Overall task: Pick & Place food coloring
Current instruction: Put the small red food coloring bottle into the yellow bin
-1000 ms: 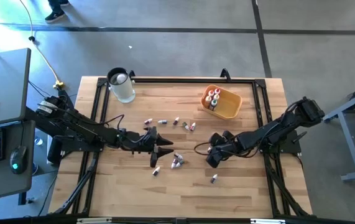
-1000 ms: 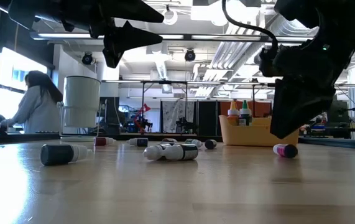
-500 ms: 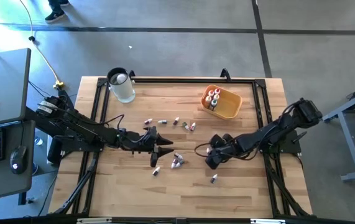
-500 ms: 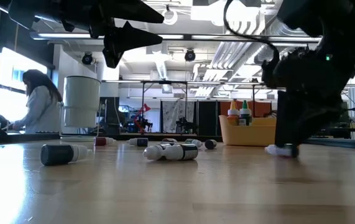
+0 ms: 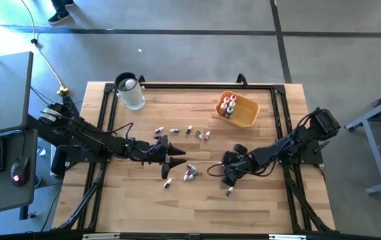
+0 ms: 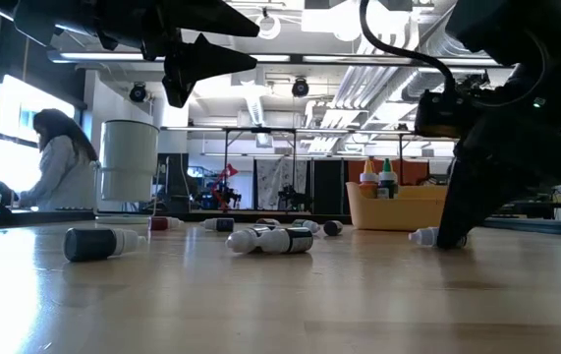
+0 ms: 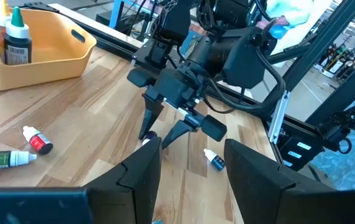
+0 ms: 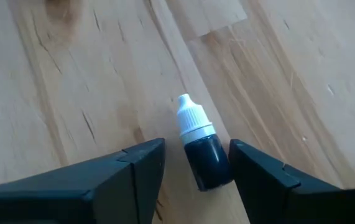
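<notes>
Food coloring lies scattered over the middle of the wooden table [image 5: 137, 200], and one dark bottle with a white cap [image 8: 201, 149] sits flat on the boards right between the open fingers of the right pincer [image 8: 193, 168], not gripped. Its long axis runs along the gap, cap pointing away from the wrist. From above, the right pincer [image 5: 229, 175] is low over the table's middle-right, with another small bottle [image 5: 229, 192] just beside it toward the near edge and bare wood all around. The left pincer [image 5: 174, 160] hangs above the table's centre, fingers spread and holding nothing, a few bottles [image 5: 189, 175] lying near it. The orange-yellow tray [image 5: 246, 115] near the far right corner holds upright bottles [image 5: 228, 105]; a white pitcher [image 5: 131, 93] stands at the far left corner. Only the low view shows the left pincer well clear of the surface, and a person [image 6: 54, 167] in the room behind.
</notes>
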`<state>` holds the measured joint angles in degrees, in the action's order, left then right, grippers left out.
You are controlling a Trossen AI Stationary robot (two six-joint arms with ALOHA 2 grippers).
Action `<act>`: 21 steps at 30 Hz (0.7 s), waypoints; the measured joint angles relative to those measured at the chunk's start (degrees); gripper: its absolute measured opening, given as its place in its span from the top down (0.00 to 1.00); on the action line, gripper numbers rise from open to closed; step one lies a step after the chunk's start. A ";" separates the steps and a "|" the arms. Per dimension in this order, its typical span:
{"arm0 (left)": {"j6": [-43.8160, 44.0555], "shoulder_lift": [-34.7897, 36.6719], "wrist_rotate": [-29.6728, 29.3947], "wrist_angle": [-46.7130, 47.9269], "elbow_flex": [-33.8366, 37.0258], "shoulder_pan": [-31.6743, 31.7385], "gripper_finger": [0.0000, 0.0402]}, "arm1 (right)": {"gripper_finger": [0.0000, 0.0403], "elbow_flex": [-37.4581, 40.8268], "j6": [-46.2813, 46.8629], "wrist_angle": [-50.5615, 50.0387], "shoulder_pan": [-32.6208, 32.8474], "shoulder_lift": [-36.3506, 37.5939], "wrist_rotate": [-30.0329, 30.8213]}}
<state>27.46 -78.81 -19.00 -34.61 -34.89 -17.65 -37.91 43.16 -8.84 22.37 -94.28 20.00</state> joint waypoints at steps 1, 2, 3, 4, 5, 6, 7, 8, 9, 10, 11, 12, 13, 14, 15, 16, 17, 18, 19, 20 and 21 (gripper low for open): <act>-0.02 0.00 -0.04 0.02 0.00 0.00 0.57 | 0.58 0.00 -0.66 -0.02 0.06 -0.02 0.21; -0.02 0.00 -0.05 0.02 0.00 0.00 0.57 | 0.59 0.02 -0.95 -0.02 0.06 -0.04 0.44; -0.02 0.00 -0.07 0.02 0.00 0.00 0.57 | 0.61 0.04 -0.99 -0.01 0.04 -0.04 0.68; -0.02 0.00 -0.08 0.02 0.00 0.00 0.57 | 0.63 0.07 -1.03 0.06 -0.08 -0.04 0.93; -0.02 0.00 -0.11 0.02 0.00 0.00 0.57 | 0.66 0.07 -1.04 0.23 -0.22 -0.04 1.01; -0.02 0.00 -0.17 0.02 0.00 0.00 0.57 | 0.68 0.09 -1.09 0.46 -0.44 -0.04 0.99; -0.03 0.00 -0.20 0.02 0.00 0.00 0.57 | 0.71 0.11 -1.15 0.65 -0.70 -0.06 0.86; -0.04 0.00 -0.20 0.02 0.00 0.00 0.57 | 0.74 0.11 -1.19 0.82 -1.06 -0.06 0.80; -0.04 0.00 -0.20 0.02 0.00 0.00 0.57 | 0.77 0.11 -1.19 1.00 -1.46 -0.06 0.82; -0.02 0.00 -0.19 0.02 0.00 0.00 0.57 | 0.79 0.11 -1.23 1.05 -1.76 0.12 1.07; -0.01 0.00 -0.20 0.02 0.00 0.00 0.57 | 0.81 0.13 -1.91 1.05 -2.04 0.36 1.63; 0.00 0.00 -0.19 0.02 0.00 0.00 0.57 | 0.83 0.17 -3.23 1.08 -2.43 0.73 1.82; 0.00 0.00 -0.18 0.02 0.00 0.00 0.57 | 0.84 0.25 -4.80 1.02 -2.92 1.36 1.60; 0.00 0.00 -0.18 0.00 0.00 0.00 0.57 | 0.84 0.34 -6.18 0.60 -3.46 2.26 1.56; 0.01 0.00 -0.18 0.00 0.00 0.00 0.57 | 0.85 0.41 -7.18 0.21 -4.13 3.33 1.99; 0.02 0.00 -0.18 0.00 0.00 0.00 0.57 | 0.85 0.49 -7.85 -0.35 -4.84 5.03 3.21; 0.02 0.00 -0.18 -0.01 0.00 0.00 0.57 | 0.84 0.47 -8.58 -0.52 -5.56 7.01 4.72; 0.02 0.00 -0.18 -0.19 0.00 0.00 0.57 | 0.84 0.29 -9.51 -1.20 -6.46 9.02 6.66; 0.04 0.00 -0.18 -0.43 0.00 0.00 0.57 | 0.83 0.22 -10.48 -2.95 -7.36 11.38 9.13; 0.02 0.00 -0.18 -0.69 0.00 0.00 0.57 | 0.82 0.22 -11.16 -5.43 -8.33 13.59 11.98; 0.03 0.00 -0.18 -0.86 0.00 0.00 0.57 | 0.81 0.26 -11.97 -8.23 -9.56 16.00 15.38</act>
<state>27.49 -78.81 -19.18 -35.47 -34.89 -17.65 -37.65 31.19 -17.07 12.81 -78.28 35.38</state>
